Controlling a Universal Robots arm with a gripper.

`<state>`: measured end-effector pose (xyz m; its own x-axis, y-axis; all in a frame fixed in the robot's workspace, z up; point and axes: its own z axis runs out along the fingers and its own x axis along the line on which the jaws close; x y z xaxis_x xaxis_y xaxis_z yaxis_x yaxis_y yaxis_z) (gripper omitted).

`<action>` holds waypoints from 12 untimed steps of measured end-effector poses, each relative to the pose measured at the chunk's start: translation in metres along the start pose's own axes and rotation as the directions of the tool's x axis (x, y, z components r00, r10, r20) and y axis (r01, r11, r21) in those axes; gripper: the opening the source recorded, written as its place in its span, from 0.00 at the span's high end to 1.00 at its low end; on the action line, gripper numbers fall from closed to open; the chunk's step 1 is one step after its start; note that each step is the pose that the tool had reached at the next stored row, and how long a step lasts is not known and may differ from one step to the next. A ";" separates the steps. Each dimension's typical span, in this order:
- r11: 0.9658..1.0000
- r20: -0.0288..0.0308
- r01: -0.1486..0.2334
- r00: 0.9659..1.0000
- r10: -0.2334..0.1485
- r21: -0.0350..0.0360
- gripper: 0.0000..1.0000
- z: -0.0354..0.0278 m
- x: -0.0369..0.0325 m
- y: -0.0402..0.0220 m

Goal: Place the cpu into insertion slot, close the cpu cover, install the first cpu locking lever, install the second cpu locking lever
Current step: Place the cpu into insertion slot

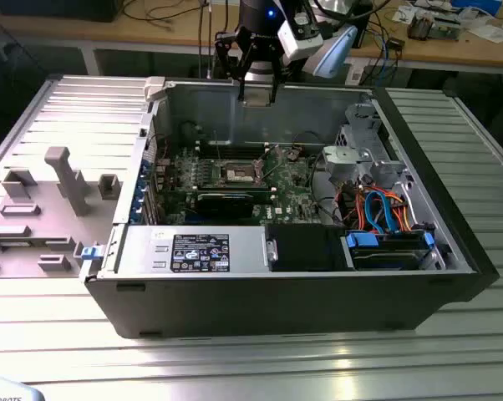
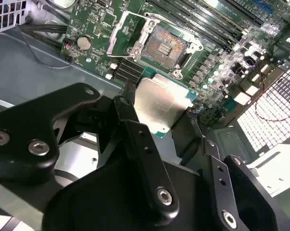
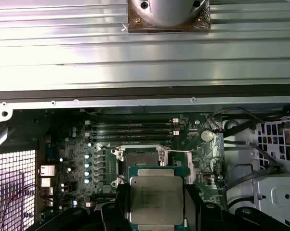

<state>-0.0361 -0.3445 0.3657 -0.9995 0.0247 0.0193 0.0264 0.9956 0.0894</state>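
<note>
Open computer case, orange cables, grey tray, ribbed metal table

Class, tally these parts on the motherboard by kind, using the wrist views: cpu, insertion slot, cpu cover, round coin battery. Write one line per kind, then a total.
cpu: 1
insertion slot: 1
cpu cover: 1
coin battery: 1
Total: 4

- gripper: matte black, chunky linkage arms
- fingers: flat black bars with small holes along them
- silver screw heads at the gripper's pivots
- arm above the gripper: black, with a glowing blue light
- white box and pale blue piece mounted just beside the gripper
</note>
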 end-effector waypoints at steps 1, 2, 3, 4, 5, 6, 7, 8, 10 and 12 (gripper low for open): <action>1.000 0.000 0.000 1.000 0.000 0.000 0.46 0.0000 0.0000 0.0000; 1.000 0.000 0.000 1.000 0.000 0.000 0.46 0.0000 0.0000 0.0000; 1.000 0.000 0.000 1.000 0.000 0.000 0.46 0.0000 0.0000 0.0000; 1.000 0.000 0.000 1.000 0.000 0.000 0.46 0.0000 0.0000 0.0000; 1.000 0.000 0.000 1.000 0.000 0.000 0.46 0.0000 0.0000 0.0000; 1.000 0.000 0.000 1.000 0.000 0.000 0.46 0.0000 0.0000 0.0000; 1.000 0.000 0.000 1.000 0.000 0.000 0.46 0.0000 0.0000 0.0000; 1.000 0.000 0.000 1.000 0.000 0.000 0.46 0.0000 0.0000 0.0000; 1.000 0.000 0.000 1.000 0.000 0.000 0.46 0.0000 0.0002 0.0000; 1.000 0.000 0.000 1.000 0.000 0.000 0.46 0.0000 0.0007 0.0000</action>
<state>-0.0368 -0.3444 0.3657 -0.9995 0.0249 0.0193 0.0265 0.9956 0.0894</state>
